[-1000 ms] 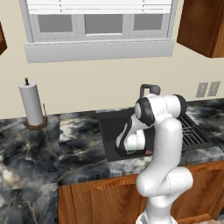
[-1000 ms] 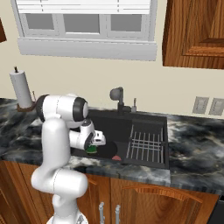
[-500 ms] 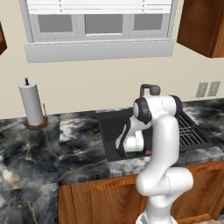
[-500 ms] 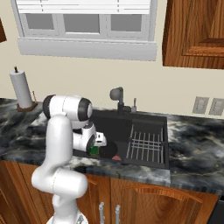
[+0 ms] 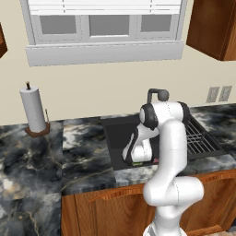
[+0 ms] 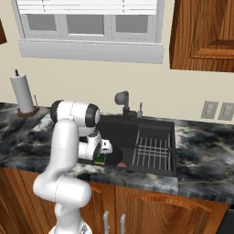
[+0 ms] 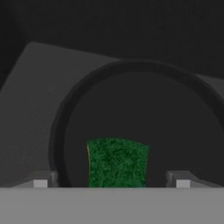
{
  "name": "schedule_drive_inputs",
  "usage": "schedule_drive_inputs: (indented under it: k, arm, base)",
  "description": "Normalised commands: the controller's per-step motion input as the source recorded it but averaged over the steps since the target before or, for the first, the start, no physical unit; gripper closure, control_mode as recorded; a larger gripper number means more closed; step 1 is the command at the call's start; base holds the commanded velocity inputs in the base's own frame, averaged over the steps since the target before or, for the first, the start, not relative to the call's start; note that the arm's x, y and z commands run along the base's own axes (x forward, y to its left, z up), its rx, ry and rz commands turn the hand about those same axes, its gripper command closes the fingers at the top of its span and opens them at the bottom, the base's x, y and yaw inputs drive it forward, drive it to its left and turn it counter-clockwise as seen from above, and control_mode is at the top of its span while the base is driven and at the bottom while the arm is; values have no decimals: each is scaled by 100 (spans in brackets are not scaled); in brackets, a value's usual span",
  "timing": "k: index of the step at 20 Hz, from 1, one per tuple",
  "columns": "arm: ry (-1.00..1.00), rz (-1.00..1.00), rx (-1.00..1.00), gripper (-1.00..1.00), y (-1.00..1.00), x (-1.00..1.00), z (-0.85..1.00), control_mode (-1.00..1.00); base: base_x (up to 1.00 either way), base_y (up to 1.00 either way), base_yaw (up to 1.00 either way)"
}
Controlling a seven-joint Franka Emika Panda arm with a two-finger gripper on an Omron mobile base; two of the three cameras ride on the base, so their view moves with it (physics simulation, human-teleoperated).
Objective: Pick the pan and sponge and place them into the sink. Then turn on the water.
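Inside the sink (image 5: pixel 120 133), the sponge (image 7: pixel 117 162) lay green side up on the pan (image 7: pixel 144 127). The fingers (image 7: pixel 111 178) hung just above the sponge, spread wide and released, touching neither side.

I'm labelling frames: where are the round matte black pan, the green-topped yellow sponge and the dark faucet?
Round matte black pan (image 7: pixel 78 94): hand view, upper-left rim.
Green-topped yellow sponge (image 7: pixel 117 162): hand view, green face.
Dark faucet (image 6: pixel 122 98): right base view, curved head.

Both base views flank the sink (image 5: pixel 120 133); hand view looks closely into it.
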Motion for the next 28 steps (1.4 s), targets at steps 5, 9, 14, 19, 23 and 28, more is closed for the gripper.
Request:
schedule_drive_inputs:
  k: [5,9,14,19,23,28]
  arm:
    - [-5,0,0,-100,0,-1,32,-100]
    - [-7,0,0,-100,0,-9,39,-100]
    - [-12,0,0,-100,-1,-26,31,-100]
    - [-14,1,2,-100,0,-38,32,-100]
    - [-15,0,6,-100,0,-42,35,-100]
    - [-14,1,6,-100,-17,-33,38,-100]
  base:
    - [0,0,0]
    - [0,0,0]
    - [0,0,0]
    - [0,0,0]
    - [0,0,0]
    - [0,0,0]
